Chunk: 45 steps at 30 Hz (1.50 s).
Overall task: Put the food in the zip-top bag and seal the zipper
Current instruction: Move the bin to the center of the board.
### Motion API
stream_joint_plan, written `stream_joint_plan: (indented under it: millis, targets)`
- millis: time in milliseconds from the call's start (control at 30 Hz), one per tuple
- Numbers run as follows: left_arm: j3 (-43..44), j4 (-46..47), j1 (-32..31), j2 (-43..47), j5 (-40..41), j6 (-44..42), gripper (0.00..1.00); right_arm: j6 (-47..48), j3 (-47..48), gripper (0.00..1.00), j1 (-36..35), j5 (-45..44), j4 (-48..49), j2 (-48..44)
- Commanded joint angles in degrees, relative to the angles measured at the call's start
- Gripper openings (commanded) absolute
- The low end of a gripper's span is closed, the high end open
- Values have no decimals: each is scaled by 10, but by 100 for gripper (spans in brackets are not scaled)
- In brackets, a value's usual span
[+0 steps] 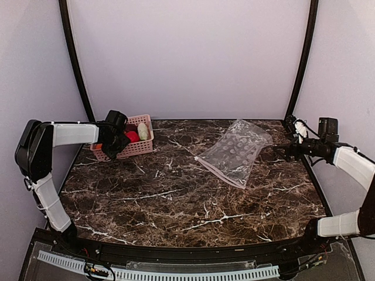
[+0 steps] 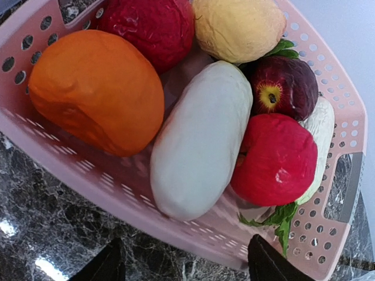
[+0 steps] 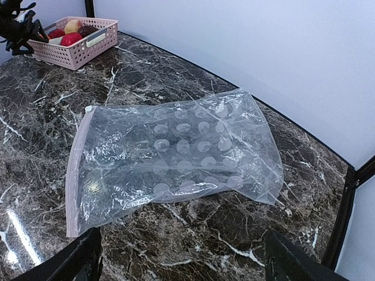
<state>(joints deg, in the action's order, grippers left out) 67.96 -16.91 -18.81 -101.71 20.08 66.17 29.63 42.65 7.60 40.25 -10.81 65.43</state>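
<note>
The food lies in a pink basket (image 1: pixel 143 146) at the back left. The left wrist view shows an orange piece (image 2: pixel 96 88), a long white piece (image 2: pixel 199 137), two red pieces (image 2: pixel 275 158), a yellow one (image 2: pixel 237 26), a dark purple one (image 2: pixel 284 88) and green leaves (image 2: pixel 275 218). My left gripper (image 1: pixel 112 146) is open and empty, its fingertips (image 2: pixel 108 264) just outside the basket's near wall. The clear dotted zip-top bag (image 1: pixel 234 151) lies flat and empty. Its pinkish zipper (image 3: pixel 75 170) runs along the end far from my right gripper (image 1: pixel 283 150), which is open and empty just short of the bag's bottom end (image 3: pixel 258 175).
The pink basket (image 3: pixel 73 44) and my left gripper (image 3: pixel 14 29) show far off in the right wrist view. Dark marbled tabletop (image 1: pixel 176 205) spreads between bag and basket. Black frame posts (image 1: pixel 300 64) stand at the back corners, against pale walls.
</note>
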Motion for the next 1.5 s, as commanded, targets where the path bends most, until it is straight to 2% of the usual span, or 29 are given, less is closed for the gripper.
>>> stream_joint_plan:
  millis: [0, 167, 233, 333, 500, 700, 933, 1200, 1467]
  targets:
    - [17, -11, 5, -24, -33, 55, 69, 11, 16, 93, -2, 7, -15, 8]
    - [30, -9, 5, -46, -9, 47, 68, 16, 16, 93, -3, 4, -17, 6]
    - [30, -6, 6, -50, -4, 46, 66, 17, 16, 93, -4, 2, -19, 7]
    - [30, -7, 6, -50, -7, 42, 57, 18, 16, 93, -4, 1, -21, 8]
    - [21, -2, 6, -35, -17, 15, 53, 21, 18, 92, -6, 0, -24, 12]
    - [-9, 10, 5, -16, -40, -17, 40, 25, 21, 92, -14, -7, -28, 20]
    - [-45, 10, -1, 9, -53, -33, 35, 30, 21, 92, -19, -16, -31, 24]
    - [-79, 9, -20, 68, -63, -116, 28, 33, 21, 92, -21, -23, -32, 28]
    - [-118, -18, -27, 101, -117, -190, 24, 40, 25, 91, -34, -32, -38, 38]
